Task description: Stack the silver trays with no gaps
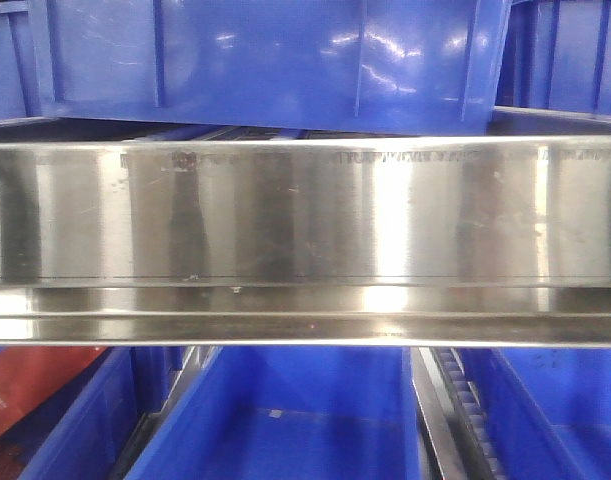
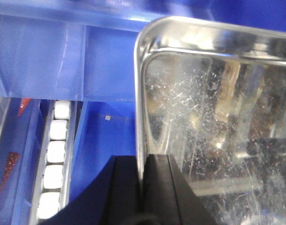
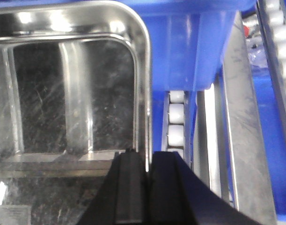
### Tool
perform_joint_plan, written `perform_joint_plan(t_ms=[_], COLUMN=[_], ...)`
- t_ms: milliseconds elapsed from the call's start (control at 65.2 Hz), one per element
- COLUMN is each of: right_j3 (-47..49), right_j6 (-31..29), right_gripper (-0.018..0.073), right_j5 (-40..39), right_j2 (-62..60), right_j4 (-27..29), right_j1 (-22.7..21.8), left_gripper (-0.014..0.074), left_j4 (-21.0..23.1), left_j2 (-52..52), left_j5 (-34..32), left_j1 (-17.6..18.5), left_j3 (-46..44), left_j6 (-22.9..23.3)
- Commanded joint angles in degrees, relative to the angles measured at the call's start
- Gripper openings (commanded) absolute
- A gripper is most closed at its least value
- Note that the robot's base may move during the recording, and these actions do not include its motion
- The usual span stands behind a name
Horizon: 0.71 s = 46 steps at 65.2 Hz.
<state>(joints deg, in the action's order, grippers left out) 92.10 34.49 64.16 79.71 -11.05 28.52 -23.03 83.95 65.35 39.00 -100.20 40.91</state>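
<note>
A silver tray [image 2: 217, 117] with a scratched mirror floor and a rounded corner fills the right of the left wrist view. My left gripper [image 2: 142, 160] is shut on its left rim, one black finger [image 2: 124, 187] outside and the other inside the tray. The same tray [image 3: 63, 93] fills the left of the right wrist view. My right gripper [image 3: 147, 158] is shut on its right rim, one finger [image 3: 128, 187] inside the wall. The tray hangs above blue bins. No other tray can be told apart. Neither gripper shows in the front view.
The tray's long steel side [image 1: 305, 230] spans the front view. Blue bins stand above [image 1: 265, 60] and below [image 1: 305, 420] it, with a red pack [image 1: 25, 385] at lower left. White roller tracks [image 2: 54, 154] [image 3: 176, 122] and a steel bar [image 3: 241, 140] run beside the tray.
</note>
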Motion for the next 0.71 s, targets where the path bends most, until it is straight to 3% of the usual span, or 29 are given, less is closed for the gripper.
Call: perform_joint_plan(t_ms=[0, 690], right_j3=[0.4, 0.4], right_j6=[-0.5, -0.5], right_gripper=[-0.0065, -0.0068], right_j5=[0.7, 0.2], right_j2=[-0.9, -0.9], right_j4=[-3.7, -3.7], right_j1=[-0.5, -0.5], left_gripper=[-0.0017, -0.0017], left_j4=[-2.8, -3.3], left_j2=[0.0, 2.1], left_j5=[0.2, -0.7], left_j1=[0.3, 1.7], left_j3=[-1.0, -2.4], left_j6=[0.6, 0.9])
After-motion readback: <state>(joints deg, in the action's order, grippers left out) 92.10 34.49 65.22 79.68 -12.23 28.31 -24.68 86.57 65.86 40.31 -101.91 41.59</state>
